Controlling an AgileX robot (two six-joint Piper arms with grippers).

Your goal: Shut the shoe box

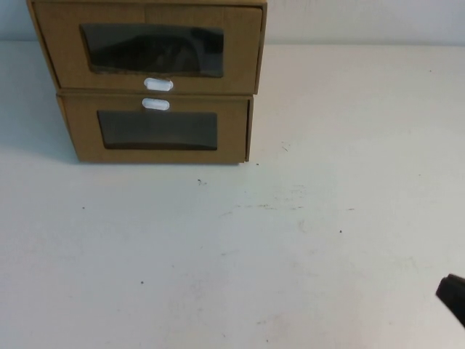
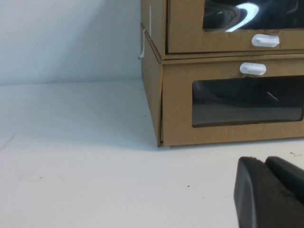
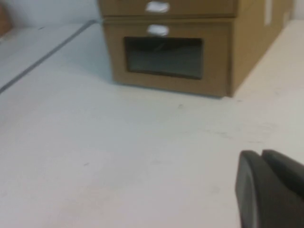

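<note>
At the far left of the white table (image 1: pixel 305 254), against the pale back wall, the brown cardboard drawer-style shoe box (image 1: pixel 58 43) is stacked on a twin brown cardboard box (image 1: pixel 86 138). The shoe box's front panel is turned toward the robot, and the long axis of that panel runs left to right across the table. Its dark rectangular plastic window (image 1: pixel 152 49) is set in the panel, with the small white oval pull tab (image 1: pixel 158 84) just below it. On the twin box, a white tab (image 1: pixel 155 104) is placed above the window, so the two tabs lie close together.

Only the two fronts are shown in the high view. A side wall of the stack is added in each wrist view, and in the left wrist view the shoe box's front panel appears roughly flush with its outer sleeve. How deep the boxes are cannot be told.

The left gripper (image 2: pixel 263 161) is seen only in the left wrist view, low over the table well short of the twin box. Its dark fingers (image 2: pixel 249 190) are pressed together, nothing between them. The right gripper (image 3: pixel 261 154) is held well apart from the boxes, at the table's near right edge, likewise closed and empty. In the high view, only a dark corner of it is caught.
</note>
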